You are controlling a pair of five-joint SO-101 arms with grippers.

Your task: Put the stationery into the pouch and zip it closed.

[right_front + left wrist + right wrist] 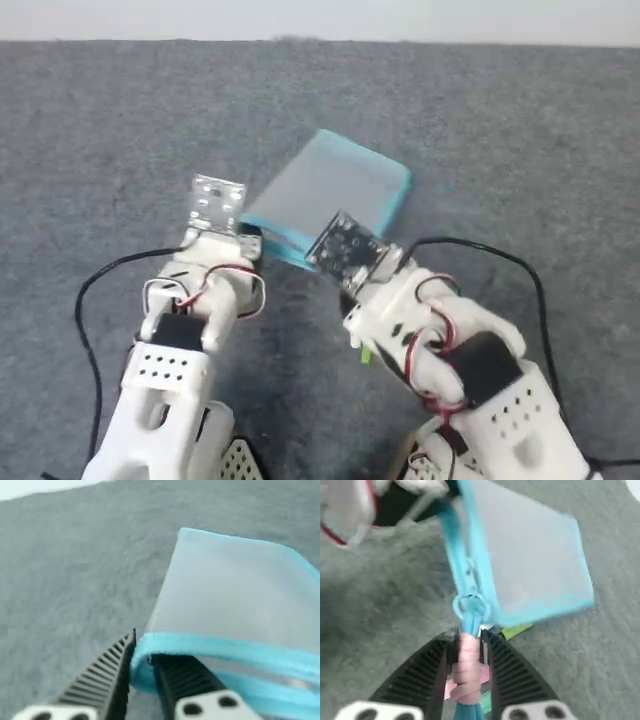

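Observation:
A translucent pouch (328,190) with light blue trim is held up over the grey carpet, with its zip edge toward the arms. My left gripper (142,667) is shut on the pouch's (235,595) blue corner at the zip end. My right gripper (468,652) is shut on the pink zip pull (466,672), whose blue ring (469,605) sits on the zip line of the pouch (530,565). A small green thing (517,630) pokes out beside the pouch's near corner; I cannot tell what it is. From above, both wrists (215,215) (350,250) cover the pouch's near edge.
Grey carpet (500,130) covers the table all around the pouch. Black and red cables (100,290) loop beside each arm. A pale wall strip (320,20) runs along the far edge.

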